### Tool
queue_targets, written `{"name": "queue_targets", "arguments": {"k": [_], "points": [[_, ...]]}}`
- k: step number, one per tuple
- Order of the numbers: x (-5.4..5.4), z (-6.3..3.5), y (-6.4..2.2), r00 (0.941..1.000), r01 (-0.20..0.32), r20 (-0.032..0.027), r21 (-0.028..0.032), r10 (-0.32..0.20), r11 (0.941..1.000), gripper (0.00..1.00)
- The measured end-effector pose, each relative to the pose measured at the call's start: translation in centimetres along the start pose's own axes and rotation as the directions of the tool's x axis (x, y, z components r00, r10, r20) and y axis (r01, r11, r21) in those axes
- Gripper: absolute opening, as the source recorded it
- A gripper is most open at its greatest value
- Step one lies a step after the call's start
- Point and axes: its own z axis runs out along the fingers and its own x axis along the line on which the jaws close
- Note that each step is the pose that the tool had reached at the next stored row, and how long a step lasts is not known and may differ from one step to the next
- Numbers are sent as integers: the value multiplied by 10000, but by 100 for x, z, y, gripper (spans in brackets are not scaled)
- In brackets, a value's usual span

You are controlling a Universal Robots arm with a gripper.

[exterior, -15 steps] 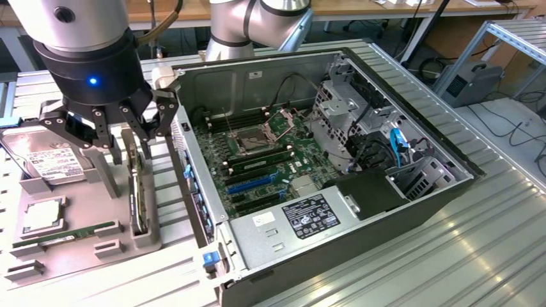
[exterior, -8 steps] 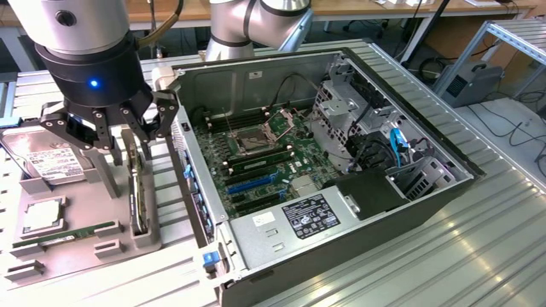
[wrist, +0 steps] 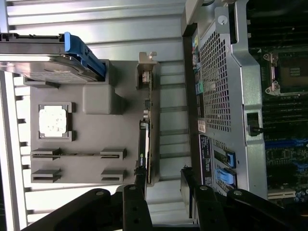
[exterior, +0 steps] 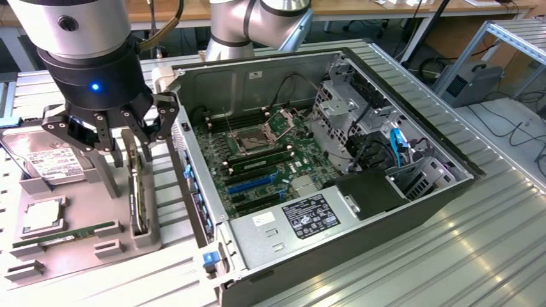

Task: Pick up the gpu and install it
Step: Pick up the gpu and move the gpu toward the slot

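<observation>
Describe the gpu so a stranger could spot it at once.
Left of the open case in the exterior view sits a grey tray. The gpu stands along its case-side rim, under the gripper. It is a thin dark card on edge; the hard drive is silver, the memory stick green.

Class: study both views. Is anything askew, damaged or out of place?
Nothing stands out. The gpu stands on edge in the grey tray's slot; the hard drive and memory stick sit in their holders.
</observation>
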Motion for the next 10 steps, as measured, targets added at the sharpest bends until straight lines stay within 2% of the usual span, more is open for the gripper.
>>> {"name": "queue_targets", "arguments": {"k": [10], "points": [[3, 48, 8, 10000, -2, 1, -1, 2, 10000, 42]]}}
